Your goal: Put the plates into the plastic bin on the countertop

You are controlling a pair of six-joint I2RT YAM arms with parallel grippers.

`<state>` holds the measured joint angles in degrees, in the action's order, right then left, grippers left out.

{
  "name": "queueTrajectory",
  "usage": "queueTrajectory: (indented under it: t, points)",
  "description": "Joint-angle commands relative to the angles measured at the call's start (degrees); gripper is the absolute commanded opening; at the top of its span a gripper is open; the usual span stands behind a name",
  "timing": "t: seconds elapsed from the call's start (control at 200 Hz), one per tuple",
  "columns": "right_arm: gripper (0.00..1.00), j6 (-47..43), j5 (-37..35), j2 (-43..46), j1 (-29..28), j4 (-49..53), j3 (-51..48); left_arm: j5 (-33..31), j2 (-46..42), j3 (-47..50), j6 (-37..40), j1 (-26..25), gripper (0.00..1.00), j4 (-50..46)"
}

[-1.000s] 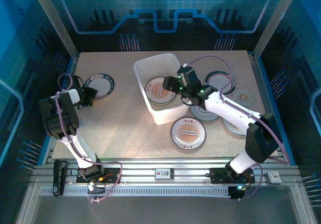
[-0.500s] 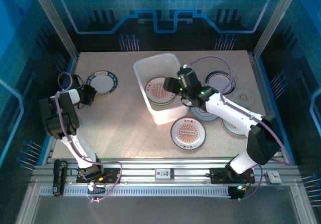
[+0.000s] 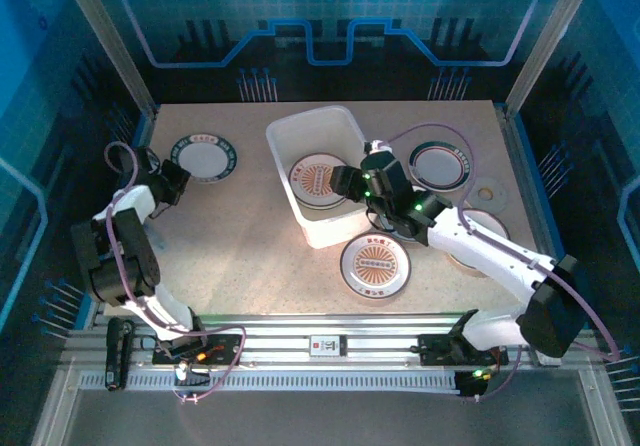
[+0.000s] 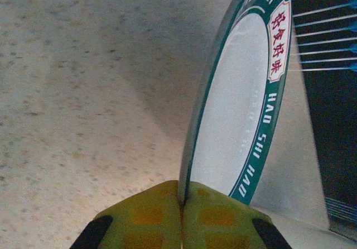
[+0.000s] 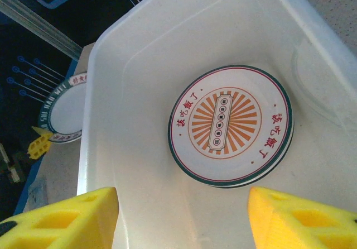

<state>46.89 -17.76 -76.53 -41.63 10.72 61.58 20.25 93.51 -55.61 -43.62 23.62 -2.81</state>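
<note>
Left gripper (image 4: 182, 201) clamped tight on rim of green-rimmed lettered plate (image 4: 234, 109), at far-left corner of countertop (image 3: 250, 256). Plastic bin (image 3: 335, 228) mid-table, toward back. Orange sunburst plate (image 5: 230, 125) lies flat inside, second rim showing beneath. Right gripper (image 5: 181, 221) over bin, fingers apart, gripping nothing. Orange-centred plate (image 3: 375, 264) on countertop just in front of bin. Dark-rimmed plate (image 3: 440, 162) right of bin.

Black-and-white arms (image 3: 470, 236), purple cables (image 3: 430, 126), yellow end effector pads (image 5: 72, 221).

Glossy plates (image 5: 231, 127), smooth translucent plastic bin (image 5: 139, 65), matt speckled countertop (image 4: 83, 92)
</note>
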Motion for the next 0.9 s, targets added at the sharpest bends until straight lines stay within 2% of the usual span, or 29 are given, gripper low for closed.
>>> queueTrajectory:
  t: [0.0,0.14,0.34,0.635,0.895]
  points:
    - [0.62,-0.63,-1.82,1.76,-0.58,-1.4,-0.3,5.47,-5.37,1.3,-0.89,-0.12,0.0,4.5]
    - [0.62,-1.6,-0.39,1.33,-0.57,-2.86,0.65,7.38,-10.27,2.31,-2.48,-0.79,0.0,7.13]
    - [0.62,-2.83,5.67,-0.25,-0.52,-5.01,4.34,10.51,-15.4,0.4,-2.33,-4.88,0.0,8.8]
    - [0.61,-3.26,14.56,-1.86,-0.3,-11.86,5.92,9.02,-22.81,-1.03,-0.77,-12.57,0.0,9.12]
    - [0.61,2.3,21.96,-4.53,2.37,-20.39,4.43,8.92,-25.7,-1.12,0.96,-18.07,0.0,10.29]
